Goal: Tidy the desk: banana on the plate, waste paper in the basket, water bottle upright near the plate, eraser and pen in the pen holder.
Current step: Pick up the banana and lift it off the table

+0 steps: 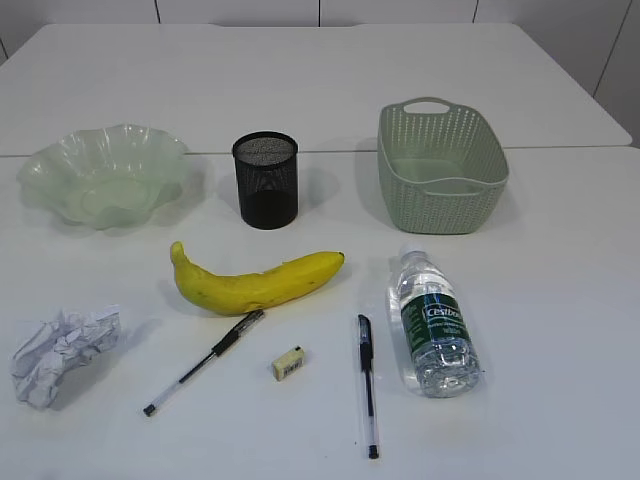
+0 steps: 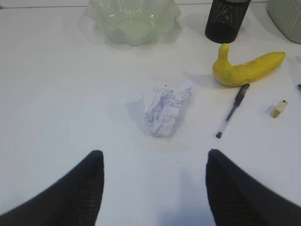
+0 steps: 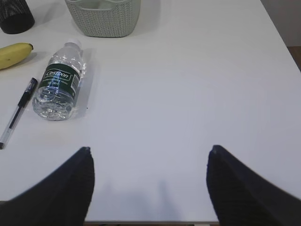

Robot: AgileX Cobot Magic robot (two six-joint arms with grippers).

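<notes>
A yellow banana (image 1: pixel 260 283) lies mid-table. In front of it are a pen (image 1: pixel 205 362), a small eraser (image 1: pixel 288 363) and a second pen (image 1: pixel 367 385). The water bottle (image 1: pixel 432 322) lies on its side at the right. Crumpled waste paper (image 1: pixel 62 355) sits at the front left. At the back stand the wavy pale-green plate (image 1: pixel 160 142), the black mesh pen holder (image 1: pixel 266 180) and the green basket (image 1: pixel 440 205). My left gripper (image 2: pixel 154 153) is open and empty, short of the paper (image 2: pixel 164 108). My right gripper (image 3: pixel 150 149) is open and empty, right of the bottle (image 3: pixel 59 87). Neither gripper shows in the exterior view.
A second white table adjoins the back edge behind the plate and basket. The near table edge runs just under my right gripper in the right wrist view. Bare tabletop stretches to the right of the bottle and basket (image 3: pixel 103 21).
</notes>
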